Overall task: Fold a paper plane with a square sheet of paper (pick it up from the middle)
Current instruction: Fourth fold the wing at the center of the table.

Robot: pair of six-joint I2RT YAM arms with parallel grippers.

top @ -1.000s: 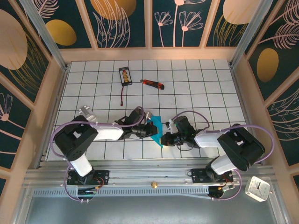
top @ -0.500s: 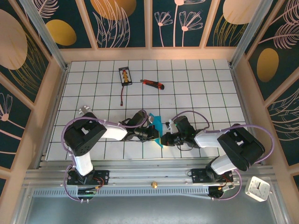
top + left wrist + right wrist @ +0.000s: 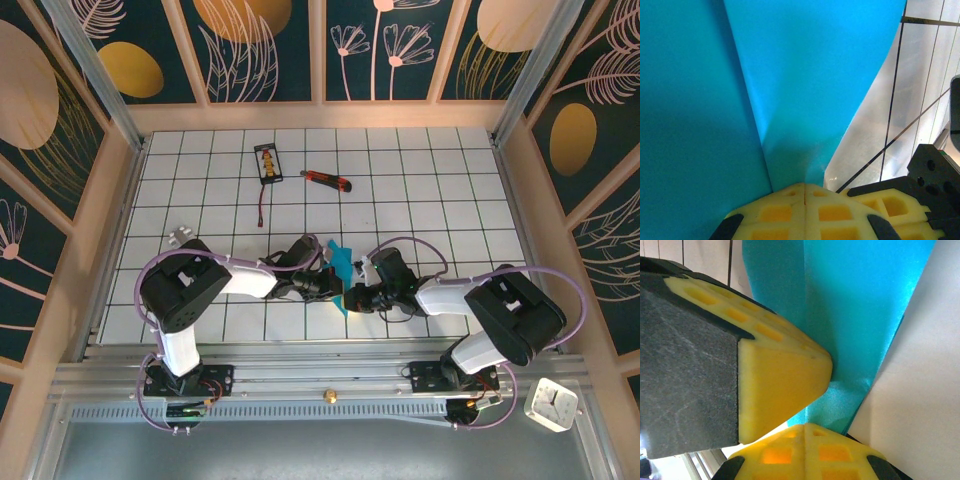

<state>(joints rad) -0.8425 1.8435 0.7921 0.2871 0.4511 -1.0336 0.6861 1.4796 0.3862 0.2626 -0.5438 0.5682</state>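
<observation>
The cyan-blue sheet of paper [image 3: 340, 264], creased into a narrow angular shape, stands tilted above the table's near middle between my two grippers. My left gripper [image 3: 333, 283] comes at it from the left and is shut on its lower edge; in the left wrist view the paper [image 3: 805, 75] fans up out of the closed pads [image 3: 805, 186] with a fold line running up it. My right gripper [image 3: 353, 296] comes from the right and is shut on the paper's bottom corner [image 3: 860, 300]. In the right wrist view its tips [image 3: 805, 426] pinch the paper, with the left gripper's yellow finger [image 3: 780, 385] pressed close beside.
A red-and-black utility knife [image 3: 326, 180] lies at the back middle. A small black packet [image 3: 267, 163] with a thin red cord [image 3: 262, 208] lies left of it. A white clock [image 3: 551, 404] sits off the table at the front right. Wooden walls ring the grid table [image 3: 430, 200].
The left arm has lowered its gripper a little, close beside the right one. The paper has shifted slightly. The right arm has barely moved.
</observation>
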